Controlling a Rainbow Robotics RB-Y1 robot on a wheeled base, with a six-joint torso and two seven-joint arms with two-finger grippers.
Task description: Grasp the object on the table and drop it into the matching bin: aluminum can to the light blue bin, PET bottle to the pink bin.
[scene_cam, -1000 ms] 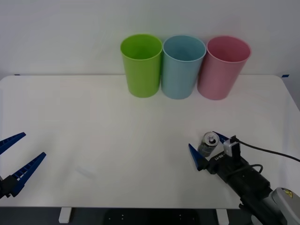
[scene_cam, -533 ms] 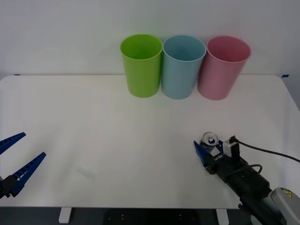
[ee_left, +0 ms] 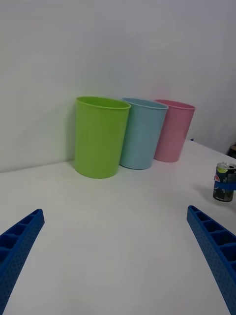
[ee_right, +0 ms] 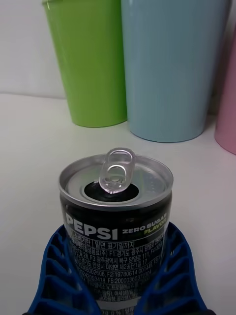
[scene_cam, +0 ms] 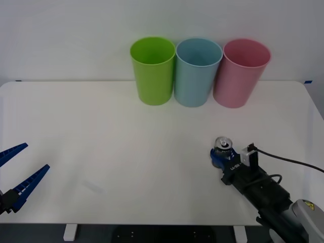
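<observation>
- Silver-grey aluminum can (ee_right: 116,206) with a shiny top, raised pull tab and dark printed label stands upright between the ribbed blue fingers (ee_right: 55,275) of the right gripper (scene_cam: 221,156), which press on both its sides: a closed hold on the can.
- White flat table (scene_cam: 126,147) lies under the can; whether the can's base is touching it or just lifted cannot be told.
- Light blue tall plastic bin (scene_cam: 197,71) stands well ahead of the gripper, in the middle of a row, with a lime green plastic bin (scene_cam: 152,68) touching one side and the pink plastic bin (scene_cam: 240,71) on the other.
- Left gripper (scene_cam: 17,174) waits parked at the table's near edge, far off to the side, fingers spread wide.
- Step in hand, as I judge it: the grasp is made, and carrying is next.
- The next move calls for lifting the can above rim height, travelling forward to the light blue bin's mouth, then releasing.
</observation>
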